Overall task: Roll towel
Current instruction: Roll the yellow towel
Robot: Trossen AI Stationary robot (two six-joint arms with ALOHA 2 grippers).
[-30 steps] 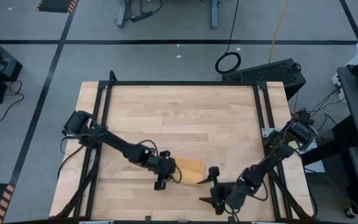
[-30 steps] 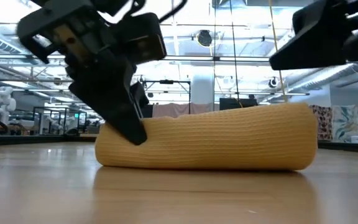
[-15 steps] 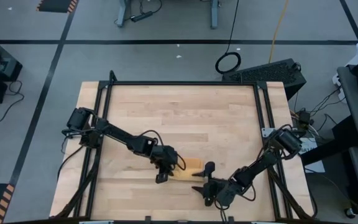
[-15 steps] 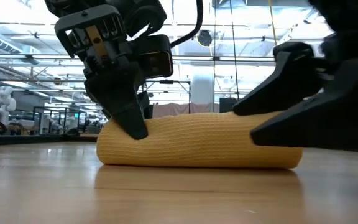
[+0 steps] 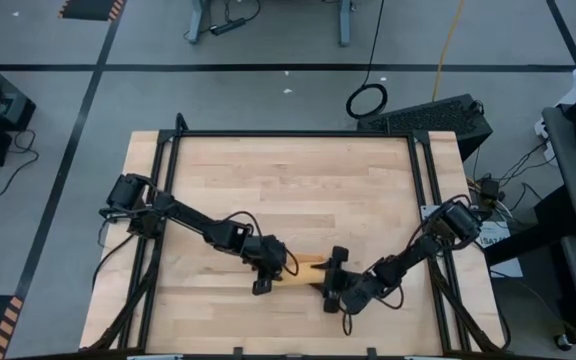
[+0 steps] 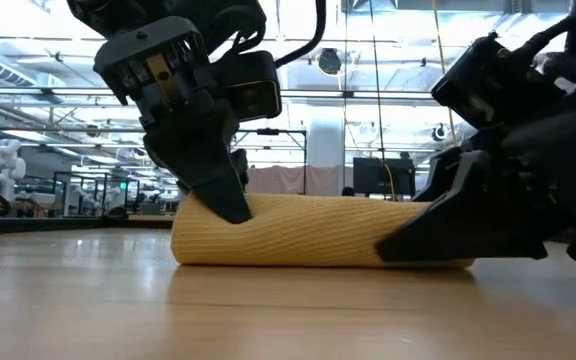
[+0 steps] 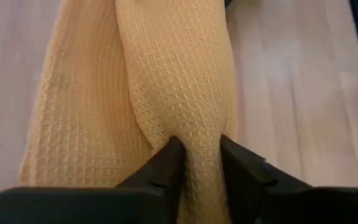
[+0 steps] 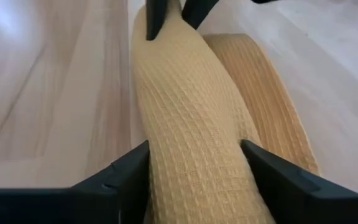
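**Mustard roll lying crosswise between two grippers**

Mustard-yellow waffle-weave cloth, the towel [image 5: 308, 264], is lying as a tight roll near the front edge of the wooden tabletop [image 5: 288, 180], a little right of centre. In the low view the towel [image 6: 308, 232] is showing as a long cylinder resting flat on the wood, its long axis running from one arm to the other.

That axis is what the next move is turning on. The left gripper [image 5: 268, 272] is sitting at the roll's left end and the right gripper [image 5: 334, 283] at its right end, so each arm is meeting the roll end-on, and neither is clearly nearer than the other.

In the left wrist view the towel [image 7: 166, 87] is stretching straight away from the camera, and the left gripper [image 7: 199, 158] is pinching a raised ridge of the cloth, its fingers [image 7: 163, 163] closed to a narrow gap filled with fabric. A flatter layer of cloth is lying beside that ridge on the table.

In the right wrist view the towel [image 8: 191, 112] is likewise running straight ahead. The right gripper [image 8: 194, 163] is standing wider, its fingers [image 8: 132, 165] straddling the inner part of the roll and appearing to touch both flanks, but it is still closing and not yet holding the bundle. A looser outer wrap is curving alongside, which I judge is not yet tucked in.
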